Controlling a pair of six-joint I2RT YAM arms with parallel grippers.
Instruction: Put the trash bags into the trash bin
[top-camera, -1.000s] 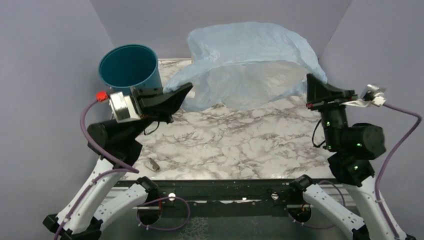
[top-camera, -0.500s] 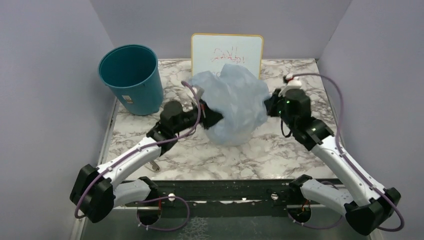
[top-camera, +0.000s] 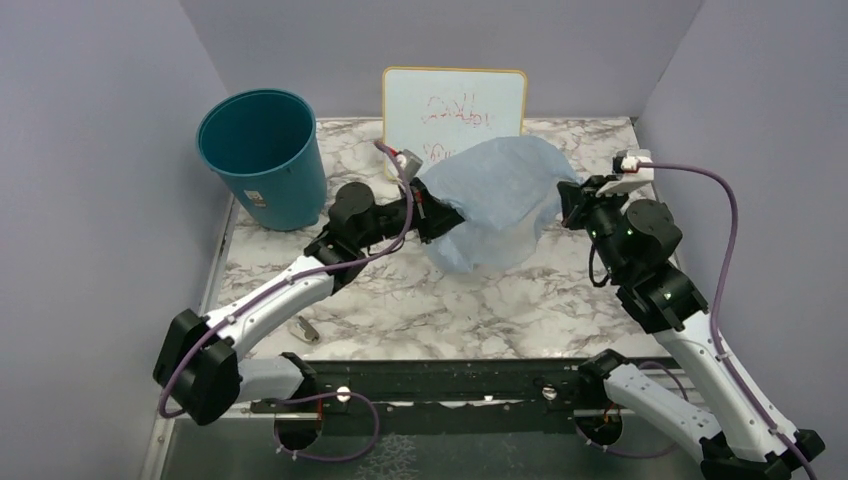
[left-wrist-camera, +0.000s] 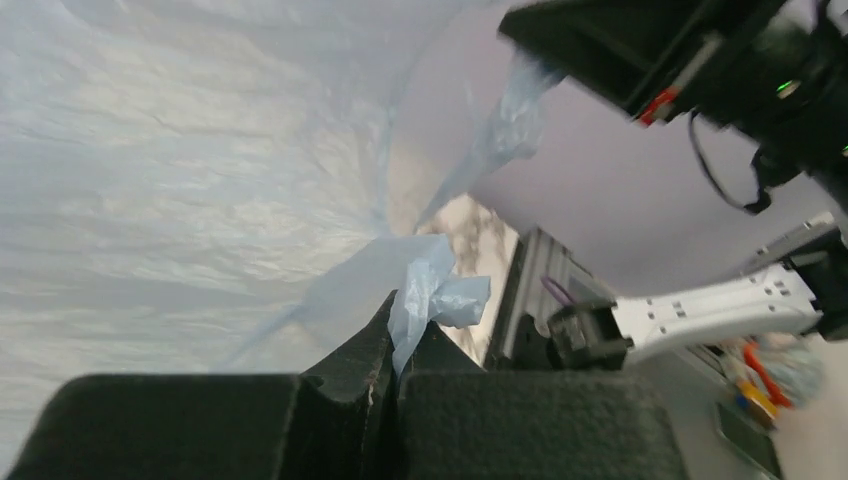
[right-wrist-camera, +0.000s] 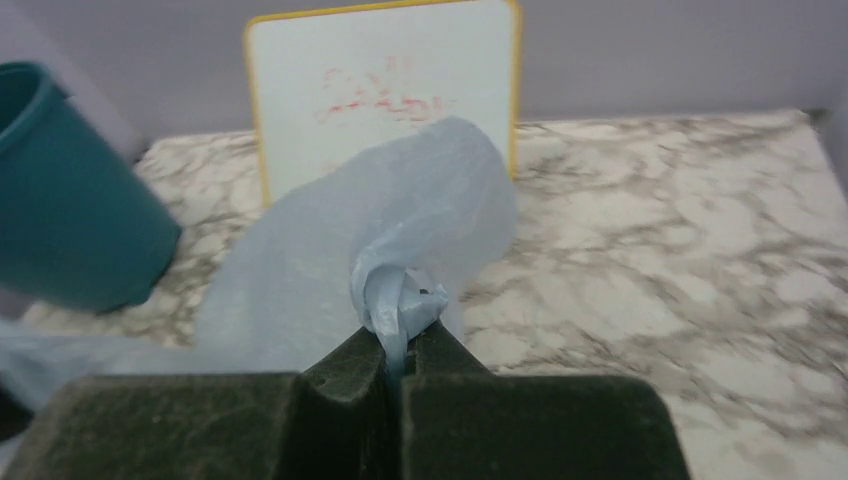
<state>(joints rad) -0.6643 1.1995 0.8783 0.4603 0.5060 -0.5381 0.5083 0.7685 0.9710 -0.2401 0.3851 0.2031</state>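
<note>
The trash bag (top-camera: 495, 200), thin crinkly light-blue plastic, hangs stretched between my two grippers above the middle of the marble table, its lower part sagging toward the tabletop. My left gripper (top-camera: 432, 212) is shut on the bag's left edge; in the left wrist view a pinch of the trash bag (left-wrist-camera: 430, 295) sticks out from the left gripper (left-wrist-camera: 405, 322). My right gripper (top-camera: 568, 205) is shut on the right edge, where a bunched knot of the trash bag (right-wrist-camera: 400, 295) shows above the right gripper (right-wrist-camera: 400, 335). The teal trash bin (top-camera: 262, 155) stands upright at the back left, left of the left gripper, and is also in the trash bin (right-wrist-camera: 70, 200) right wrist view.
A whiteboard (top-camera: 455, 108) with red scribbles leans on the back wall behind the bag. A small grey object (top-camera: 305, 330) lies near the table's front left edge. Purple walls enclose the table on three sides.
The bag was held high and spread wide, then lowered and bunched together. Now the grippers have moved apart and the bag is stretched between them. Both stay shut.
</note>
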